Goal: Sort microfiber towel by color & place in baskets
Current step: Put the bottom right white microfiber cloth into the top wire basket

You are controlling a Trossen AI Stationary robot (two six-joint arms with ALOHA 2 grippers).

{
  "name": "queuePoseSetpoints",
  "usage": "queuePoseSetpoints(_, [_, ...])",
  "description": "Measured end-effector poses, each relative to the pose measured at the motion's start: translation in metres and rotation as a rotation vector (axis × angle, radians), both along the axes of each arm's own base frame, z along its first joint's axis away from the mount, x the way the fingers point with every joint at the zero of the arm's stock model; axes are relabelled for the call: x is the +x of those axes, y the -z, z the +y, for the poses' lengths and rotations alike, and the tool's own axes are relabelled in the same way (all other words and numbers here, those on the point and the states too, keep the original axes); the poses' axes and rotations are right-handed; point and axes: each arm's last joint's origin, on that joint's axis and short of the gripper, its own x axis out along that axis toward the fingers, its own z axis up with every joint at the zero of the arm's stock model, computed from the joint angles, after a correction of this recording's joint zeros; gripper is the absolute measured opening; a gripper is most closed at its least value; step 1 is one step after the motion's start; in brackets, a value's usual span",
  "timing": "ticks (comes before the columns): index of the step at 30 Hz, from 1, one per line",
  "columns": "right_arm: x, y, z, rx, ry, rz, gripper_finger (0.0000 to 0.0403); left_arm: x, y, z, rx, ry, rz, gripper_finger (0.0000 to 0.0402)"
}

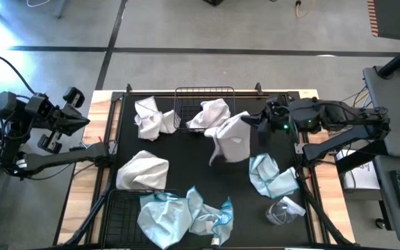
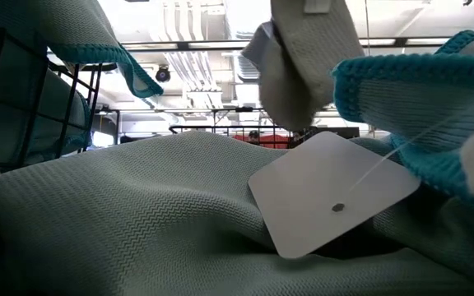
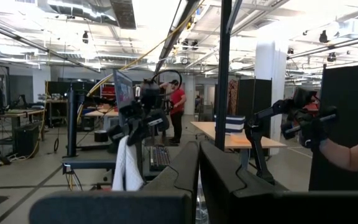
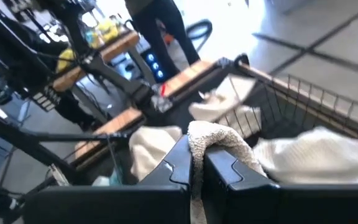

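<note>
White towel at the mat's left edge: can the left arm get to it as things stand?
Probably yes. The left gripper is shut and empty, off the left edge; nothing lies between it and that white towel. The right gripper is busy holding another towel.

An open-plan robotics lab: exposed ceiling ducts (image 3: 98,12), workbenches (image 3: 229,134), concrete floor (image 1: 186,28).

Your wooden table (image 1: 96,104) carries a large black mat (image 1: 186,149) bearing white towels (image 1: 143,170), light-blue towels (image 1: 269,177) and two black wire baskets (image 1: 203,97).

White towels (image 1: 231,137), blue towels (image 1: 165,215), black baskets (image 1: 203,101)
</note>
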Motion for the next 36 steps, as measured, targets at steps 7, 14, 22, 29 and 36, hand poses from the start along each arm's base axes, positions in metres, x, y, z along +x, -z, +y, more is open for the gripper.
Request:
queuePoseSetpoints(7, [0.004,-0.017,0.001,-0.108,-0.031,-0.150,0.0009,0.000,0.000,0.000,0.000,0.000,0.000,0.0000])
queuePoseSetpoints(14, [0.006,-0.029,-0.001,-0.204,0.024,-0.247,0.0009,0.000,0.000,0.000,0.000,0.000,0.000,0.0000])
queuePoseSetpoints(22, [0.009,-0.027,-0.009,-0.265,0.201,-0.205,0.0009,0.000,0.000,0.000,0.000,0.000,0.000,0.0000])
queuePoseSetpoints(29, [0.018,-0.023,-0.026,-0.277,0.286,-0.187,0.0009,0.000,0.000,0.000,0.000,0.000,0.000,0.0000])
queuePoseSetpoints(36, [0.033,-0.022,-0.050,-0.302,0.382,-0.209,0.0009,0.000,0.000,0.000,0.000,0.000,0.000,0.0000])
